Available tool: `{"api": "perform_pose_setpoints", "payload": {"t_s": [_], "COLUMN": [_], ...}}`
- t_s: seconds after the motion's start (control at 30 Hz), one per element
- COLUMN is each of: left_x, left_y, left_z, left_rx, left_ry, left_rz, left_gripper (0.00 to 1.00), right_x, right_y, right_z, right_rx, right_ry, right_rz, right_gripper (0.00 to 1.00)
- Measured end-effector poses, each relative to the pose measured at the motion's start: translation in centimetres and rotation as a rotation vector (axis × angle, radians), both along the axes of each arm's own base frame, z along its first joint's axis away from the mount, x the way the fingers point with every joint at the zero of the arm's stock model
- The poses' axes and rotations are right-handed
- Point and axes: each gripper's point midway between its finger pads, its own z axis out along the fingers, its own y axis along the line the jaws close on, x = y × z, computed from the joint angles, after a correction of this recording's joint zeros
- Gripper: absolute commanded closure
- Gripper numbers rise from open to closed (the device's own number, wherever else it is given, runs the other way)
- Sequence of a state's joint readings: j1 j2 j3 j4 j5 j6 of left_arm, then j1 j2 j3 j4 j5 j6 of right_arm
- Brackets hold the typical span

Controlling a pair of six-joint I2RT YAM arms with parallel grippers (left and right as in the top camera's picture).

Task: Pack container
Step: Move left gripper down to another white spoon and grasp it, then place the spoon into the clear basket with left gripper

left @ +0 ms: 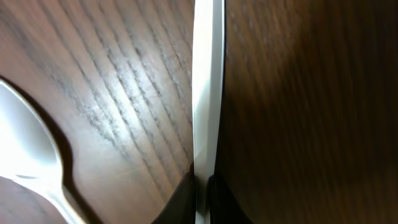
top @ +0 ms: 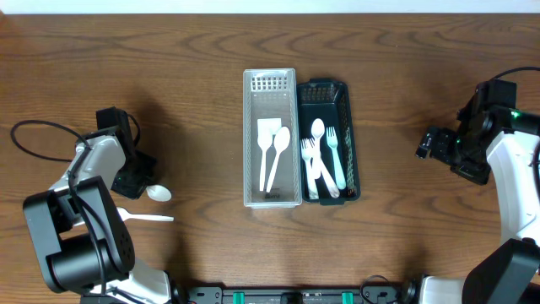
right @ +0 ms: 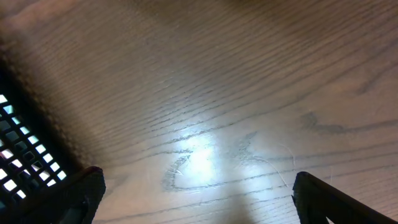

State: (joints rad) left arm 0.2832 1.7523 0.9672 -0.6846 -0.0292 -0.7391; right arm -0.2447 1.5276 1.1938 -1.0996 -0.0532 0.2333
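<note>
I'm pinching one white handle (left: 207, 74) in left gripper (left: 202, 190). One spoon (left: 28, 137) lying alongside; right gripper (right: 199, 194) hanging wide by dark tray (top: 353, 135).

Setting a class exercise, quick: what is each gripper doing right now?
Left gripper: closed on a white handle.
Right gripper: open, empty.

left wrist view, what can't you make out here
- white handle, between the jaws: end cut off by the top edge.
- spoon: bowl cut by the left edge, handle by the bottom edge.
- overhead: the left gripper covers the grip itself.
</note>
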Motion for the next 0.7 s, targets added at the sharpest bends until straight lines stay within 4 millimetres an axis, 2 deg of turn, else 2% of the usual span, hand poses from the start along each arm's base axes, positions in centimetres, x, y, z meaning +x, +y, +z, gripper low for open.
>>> {"api": "perform_pose_setpoints", "payload": {"t_s": [0.07, 0.17, 0.33, 0.5, 0.6, 0.7], "left_x": [-0.2, -0.2, 1.3, 4.4, 5.6, 6.0], "left_y": [-0.3, -1.4, -4.5, -10.9, -16.5, -22.3], "left_z": [0.4, 2.1, 7.3, 15.1, 19.8, 23.1], "left_rx": [-0.001, 0.006, 0.04, 0.071, 0.063, 0.046], "left_ry": [0.007, -0.014, -0.126, -0.356, -0.503, -0.631], "left_rz": [-0.038, -0.121, -0.3, -0.535, -0.715, -0.906], "left_gripper": [0.94, 0.94, 0.94, 0.94, 0.94, 0.94], "right_x": [0.0, 0.0, 0.0, 0.1, 0.1, 0.2], "right_y": [0.0, 0.0, 0.0, 0.2, 0.2, 0.3], "right_z": [0.0, 0.0, 0.0, 0.0, 0.0, 0.0], "right_rx": [0.0, 0.001, 0.0, 0.011, 0.014, 0.017], "right_ry": [0.0, 0.0, 0.0, -0.004, -0.007, -0.009], "right_rz": [0.0, 0.0, 0.0, 0.001, 0.002, 0.002], "right_gripper": [0.01, 0.01, 0.01, 0.01, 0.01, 0.01]}}
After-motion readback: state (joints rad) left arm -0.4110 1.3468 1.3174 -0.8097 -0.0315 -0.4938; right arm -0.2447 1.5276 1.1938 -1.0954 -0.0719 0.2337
